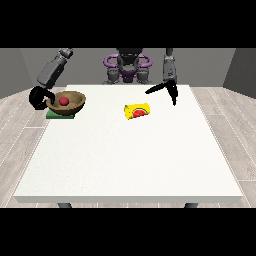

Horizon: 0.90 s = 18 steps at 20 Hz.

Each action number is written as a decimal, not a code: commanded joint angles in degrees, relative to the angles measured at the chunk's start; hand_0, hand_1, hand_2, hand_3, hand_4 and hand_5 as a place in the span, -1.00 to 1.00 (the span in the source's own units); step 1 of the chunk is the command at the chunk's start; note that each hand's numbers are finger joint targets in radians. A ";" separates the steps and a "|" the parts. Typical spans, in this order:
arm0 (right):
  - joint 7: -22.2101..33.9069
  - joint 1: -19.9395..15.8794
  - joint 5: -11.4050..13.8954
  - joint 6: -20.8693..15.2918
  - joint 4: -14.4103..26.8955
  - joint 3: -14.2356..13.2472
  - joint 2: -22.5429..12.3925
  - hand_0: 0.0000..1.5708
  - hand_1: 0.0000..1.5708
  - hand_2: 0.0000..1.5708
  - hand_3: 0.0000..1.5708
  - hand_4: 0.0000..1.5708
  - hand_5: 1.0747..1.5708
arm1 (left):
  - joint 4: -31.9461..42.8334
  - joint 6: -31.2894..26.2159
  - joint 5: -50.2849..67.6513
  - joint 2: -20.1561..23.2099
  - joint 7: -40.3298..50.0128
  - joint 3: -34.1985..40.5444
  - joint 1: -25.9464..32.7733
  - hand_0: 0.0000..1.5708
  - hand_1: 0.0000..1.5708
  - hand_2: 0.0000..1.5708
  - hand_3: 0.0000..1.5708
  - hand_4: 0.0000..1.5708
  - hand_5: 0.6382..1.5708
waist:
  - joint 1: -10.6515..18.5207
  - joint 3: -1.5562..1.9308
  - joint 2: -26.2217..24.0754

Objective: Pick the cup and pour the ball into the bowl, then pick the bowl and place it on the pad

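The ball [64, 100] is seen lying inside the bowl [75, 103], which is still held over the green pad [60, 115] near the table's [130, 160] corner at the view's left, so the pouring is judged done and the placing is still under way. The hand at the view's left [37, 97] is curled against the bowl's rim and appears to grip it, so what is called for next is judged to be a lowering of the bowl onto the pad before a release and a withdrawal without the bowl being tipped. The cup [137, 111] lies on its side near the table's middle, yellow with a red picture on it but no writing that can be read, while the hand at the view's right [167, 89] is held above the table beyond the cup with fingers spread and nothing in them.
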 commanded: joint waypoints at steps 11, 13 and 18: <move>-3.01 -5.76 -1.24 5.05 9.27 -3.37 -7.50 1.00 1.00 1.00 -1.00 0.16 0.99 | -15.20 -0.62 -1.06 1.18 6.43 -1.87 3.90 -1.00 -1.00 -1.00 -1.00 -1.00 0.99 | -1.12 -0.04 5.12; -1.91 -5.33 -1.87 6.76 10.28 -3.96 -9.05 1.00 1.00 1.00 -1.00 -0.01 0.99 | -17.26 -2.27 0.44 1.37 7.53 -1.93 5.61 -1.00 -1.00 -1.00 -1.00 -1.00 0.99 | -1.13 -0.04 3.55; -0.14 -3.23 0.24 6.44 10.32 -1.39 -8.34 1.00 1.00 1.00 0.04 -0.06 1.00 | -16.00 -3.38 1.44 2.22 6.94 -0.89 7.06 -1.00 -1.00 -1.00 -1.00 -1.00 0.99 | -0.84 -0.09 0.72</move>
